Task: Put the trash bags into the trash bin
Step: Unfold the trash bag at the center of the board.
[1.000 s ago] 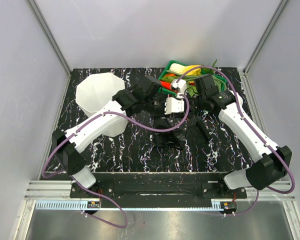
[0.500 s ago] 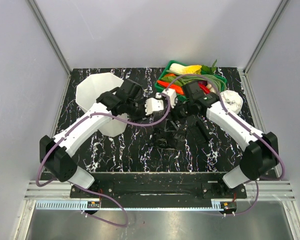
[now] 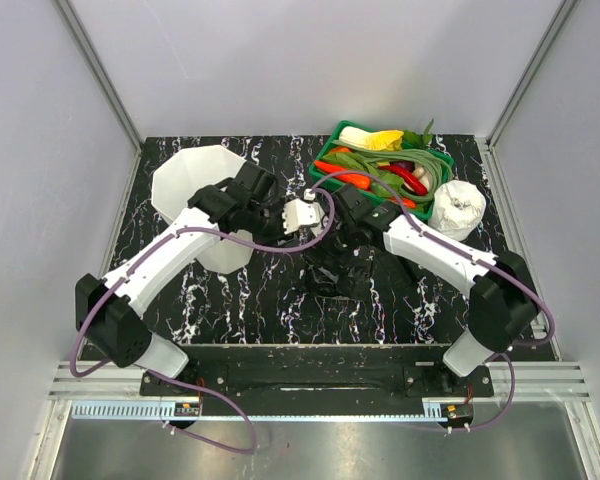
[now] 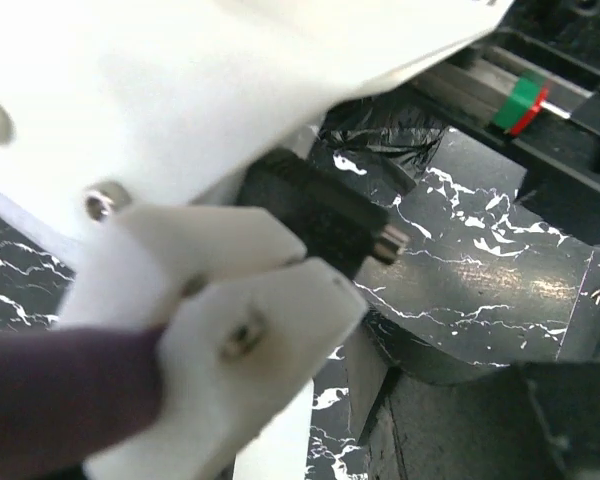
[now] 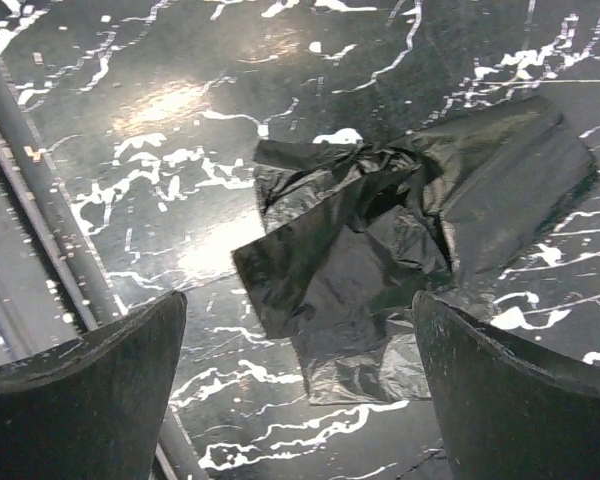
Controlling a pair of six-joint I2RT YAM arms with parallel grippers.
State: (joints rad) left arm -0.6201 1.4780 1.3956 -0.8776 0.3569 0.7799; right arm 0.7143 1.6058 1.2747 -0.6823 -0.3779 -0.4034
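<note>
my right gripper gapes wide over the crumpled trash bag near the trash bin. left gripper by the bin, can't tell its opening.

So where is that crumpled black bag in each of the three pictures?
Top external: the trash bag lies mid-table, near the centre.
Left wrist: a crinkled strip at top centre.
Right wrist: it fills the centre.
Shared landmark: the black white-veined tabletop under it.

The table is viewed from above and behind. The trash bags are also framed closely, downward, from the right wrist.
</note>
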